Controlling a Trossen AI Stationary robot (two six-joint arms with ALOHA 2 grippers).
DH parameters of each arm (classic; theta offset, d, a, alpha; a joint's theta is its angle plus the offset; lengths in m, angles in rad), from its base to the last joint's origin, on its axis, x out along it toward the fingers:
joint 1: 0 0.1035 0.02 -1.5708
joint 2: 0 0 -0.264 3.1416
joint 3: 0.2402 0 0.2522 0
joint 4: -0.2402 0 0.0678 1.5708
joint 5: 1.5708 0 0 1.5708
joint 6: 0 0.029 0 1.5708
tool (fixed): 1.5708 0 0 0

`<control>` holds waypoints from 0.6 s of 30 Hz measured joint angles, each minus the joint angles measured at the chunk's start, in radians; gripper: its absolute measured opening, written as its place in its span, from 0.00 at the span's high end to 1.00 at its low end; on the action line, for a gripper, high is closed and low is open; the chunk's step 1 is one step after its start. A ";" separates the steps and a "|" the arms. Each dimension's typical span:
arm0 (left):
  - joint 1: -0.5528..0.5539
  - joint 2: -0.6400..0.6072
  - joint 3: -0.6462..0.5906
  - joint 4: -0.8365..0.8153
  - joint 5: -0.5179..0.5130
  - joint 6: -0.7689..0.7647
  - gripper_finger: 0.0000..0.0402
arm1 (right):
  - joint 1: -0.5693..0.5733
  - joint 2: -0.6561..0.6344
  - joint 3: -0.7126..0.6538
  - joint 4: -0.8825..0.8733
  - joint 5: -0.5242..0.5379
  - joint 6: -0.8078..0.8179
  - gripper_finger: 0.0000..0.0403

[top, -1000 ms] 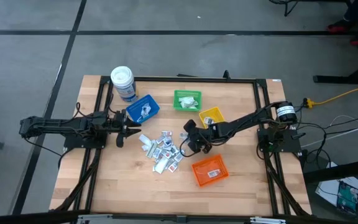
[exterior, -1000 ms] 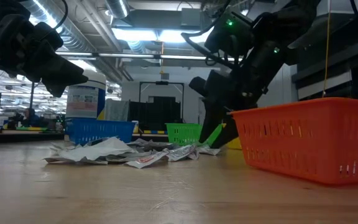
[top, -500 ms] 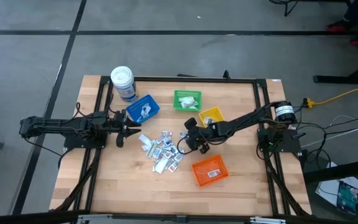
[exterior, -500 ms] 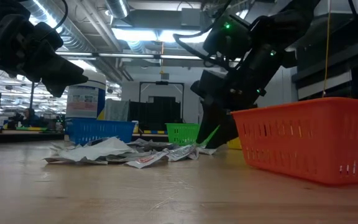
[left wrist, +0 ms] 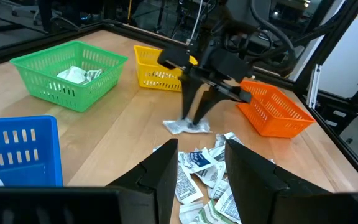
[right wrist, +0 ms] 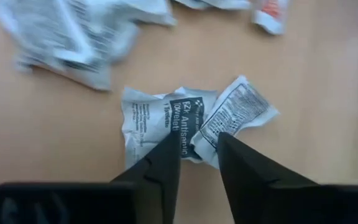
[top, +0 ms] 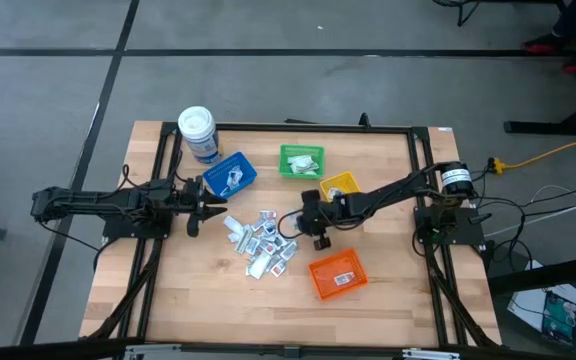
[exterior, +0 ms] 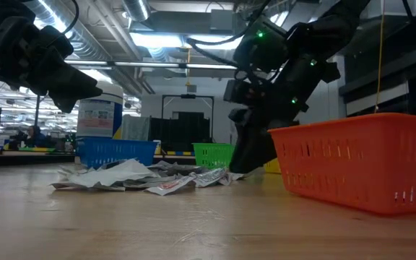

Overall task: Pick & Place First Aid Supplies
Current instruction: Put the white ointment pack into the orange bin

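The first aid supplies (top: 263, 240), small crumpled white and grey packets, lie in a loose pile on the middle of the wooden table. At the pile's right edge my right gripper (right wrist: 197, 144) points steeply down, open. One fingertip stands over each of two crumpled packets (right wrist: 151, 121) (right wrist: 238, 112) that lie side by side. In the left wrist view it (left wrist: 191, 121) stands on a lone white packet (left wrist: 188, 127). My left gripper (top: 218, 208) waits open at the table's left, short of the pile, with nothing between its fingers. My right gripper comes from above, slanting in from the table's right. Its fingertips (right wrist: 169, 146) are down at the meeting edges of two packets (right wrist: 194, 127) that lie flat on the table. Whether the tips touch the paper, I cannot tell.
Four small bins ring the pile: blue (top: 230, 175), green (top: 301, 160) and yellow (top: 340, 185) on the far side, orange (top: 338, 273) on the near right. A white-lidded jar (top: 197, 130) stands at the far left. Bare wood lies along the near edge.
My right gripper has rolled about its own axis and sunk a little toward the packets at the pile's right edge. The packets lie as before.
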 joint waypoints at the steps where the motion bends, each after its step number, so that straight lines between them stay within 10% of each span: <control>1: 0.000 0.000 0.000 0.000 0.000 0.000 0.68 | 0.001 0.000 0.000 -0.001 -0.025 0.012 0.76; 9: 0.000 0.000 0.000 0.000 0.000 0.000 0.68 | 0.004 0.001 -0.001 -0.007 -0.064 0.053 0.97; 18: 0.000 0.000 0.000 0.000 0.000 0.000 0.68 | 0.010 -0.055 0.051 -0.134 -0.064 0.054 0.99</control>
